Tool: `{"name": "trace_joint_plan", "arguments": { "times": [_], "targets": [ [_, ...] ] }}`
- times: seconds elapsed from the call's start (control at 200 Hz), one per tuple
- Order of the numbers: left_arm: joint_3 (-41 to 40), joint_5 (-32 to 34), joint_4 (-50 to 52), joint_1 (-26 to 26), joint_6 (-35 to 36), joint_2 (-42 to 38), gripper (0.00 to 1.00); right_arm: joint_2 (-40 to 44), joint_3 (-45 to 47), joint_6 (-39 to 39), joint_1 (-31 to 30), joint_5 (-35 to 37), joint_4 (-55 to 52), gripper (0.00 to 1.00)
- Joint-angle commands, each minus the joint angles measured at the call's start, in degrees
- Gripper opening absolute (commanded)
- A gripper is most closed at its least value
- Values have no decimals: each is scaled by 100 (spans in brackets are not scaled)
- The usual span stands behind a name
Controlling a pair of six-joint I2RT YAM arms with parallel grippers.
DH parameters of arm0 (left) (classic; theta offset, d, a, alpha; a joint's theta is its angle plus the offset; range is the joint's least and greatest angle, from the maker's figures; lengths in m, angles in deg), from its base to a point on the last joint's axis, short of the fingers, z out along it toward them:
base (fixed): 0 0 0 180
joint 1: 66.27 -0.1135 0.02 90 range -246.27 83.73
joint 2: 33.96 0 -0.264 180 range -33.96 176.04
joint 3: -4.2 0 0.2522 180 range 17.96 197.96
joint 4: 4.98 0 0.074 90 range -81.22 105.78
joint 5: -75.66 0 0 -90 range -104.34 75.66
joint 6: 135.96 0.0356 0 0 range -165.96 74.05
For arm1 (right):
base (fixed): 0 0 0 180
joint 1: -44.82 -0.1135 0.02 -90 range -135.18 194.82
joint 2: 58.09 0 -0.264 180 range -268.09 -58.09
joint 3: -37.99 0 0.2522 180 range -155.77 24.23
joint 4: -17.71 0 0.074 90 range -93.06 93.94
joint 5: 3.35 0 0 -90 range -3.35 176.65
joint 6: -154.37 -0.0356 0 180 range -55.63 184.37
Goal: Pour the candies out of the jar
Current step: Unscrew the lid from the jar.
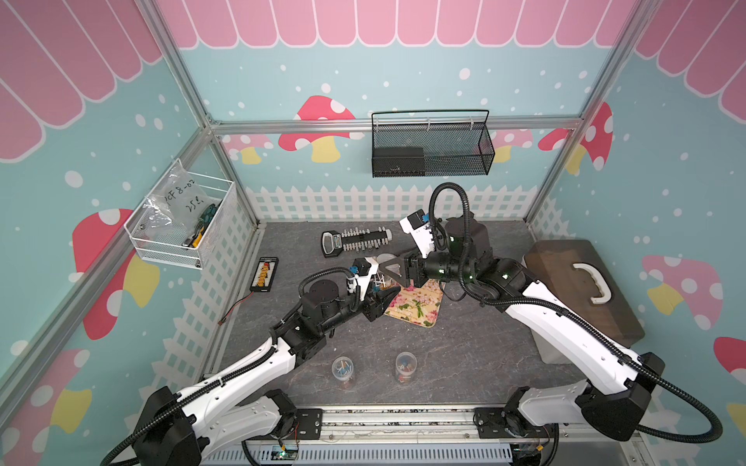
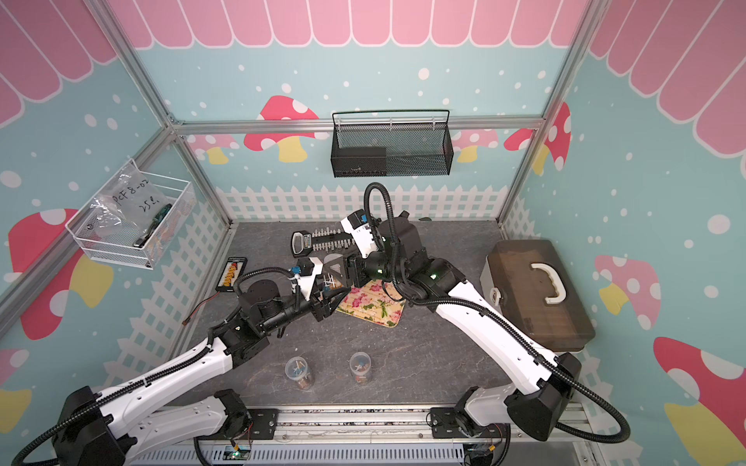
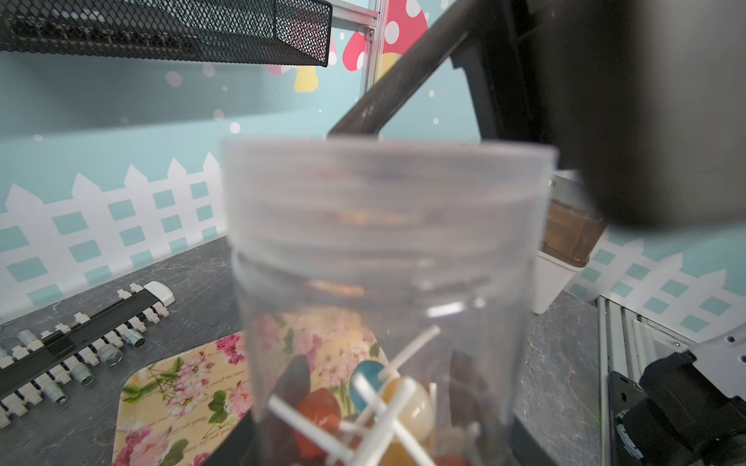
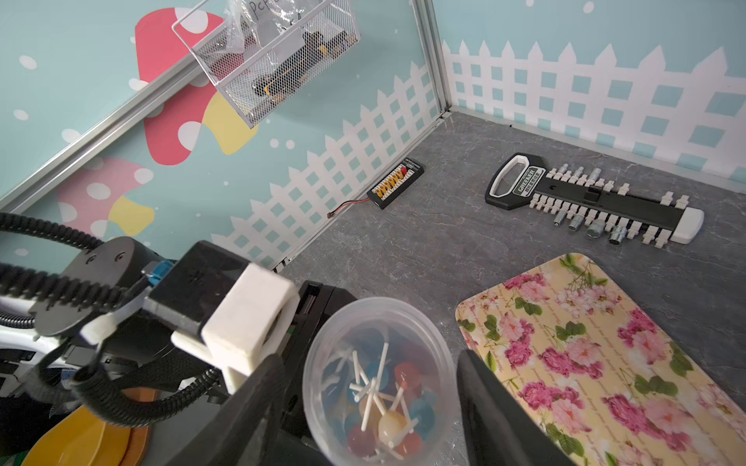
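Note:
My left gripper [image 1: 379, 300] is shut on a clear plastic jar [image 3: 383, 282], holding it low on the body and roughly upright beside the left edge of the floral tray [image 1: 415, 308]. A translucent lid [image 3: 387, 181] is on the jar. Inside lie the candies [image 4: 383, 407], small lollipops with orange, blue, red and pale heads on white sticks. My right gripper [image 4: 371, 355] comes at the jar's top from the right. Its two dark fingers [image 4: 484, 403] stand on either side of the lid, open, with a narrow gap showing on one side.
Two more clear jars [image 1: 343, 369] [image 1: 405, 363] stand near the front edge. A socket holder [image 1: 355, 240] lies at the back, a small black board with a wire [image 1: 264, 274] at the left, and a brown case [image 1: 581, 290] at the right. Wire baskets hang on the walls.

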Motion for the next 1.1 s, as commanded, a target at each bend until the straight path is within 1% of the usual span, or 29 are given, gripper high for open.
{"name": "trace_joint_plan", "arguments": {
  "times": [0.0,0.135,0.32,0.395,0.445,0.54,0.675,0.841,0.906,0.951,1.026,1.061,1.096],
  "targets": [
    [242,-98,-69,33,161,-31,38,-110,-172,105,-57,9,-150,67],
    [255,-157,-55,40,158,-35,38,-159,-170,123,-59,36,-159,66],
    [251,-322,-26,49,98,-48,37,-121,-229,218,-59,192,-133,54],
    [251,-415,38,49,74,-76,38,-102,-296,301,-58,178,-125,45],
    [231,-460,66,53,49,-119,38,-87,-328,362,-50,187,-130,41],
    [168,-454,43,49,-15,-240,38,-42,-330,415,0,144,-103,37],
    [47,-418,-70,49,-98,-425,38,-6,-185,195,120,-140,86,35],
    [40,-558,7,49,-128,-473,37,106,209,-287,286,-552,694,35],
    [43,-589,75,49,-122,-444,36,129,251,-316,309,-629,743,36],
    [42,-569,69,49,-112,-436,36,133,257,-291,309,-711,745,41],
    [34,-525,65,50,-82,-415,36,171,273,-289,306,-807,759,59],
    [42,-510,59,49,-79,-409,36,192,286,-289,300,-827,766,63],
    [43,-502,40,49,-85,-405,36,226,308,-282,301,-845,797,65]
  ]
}}
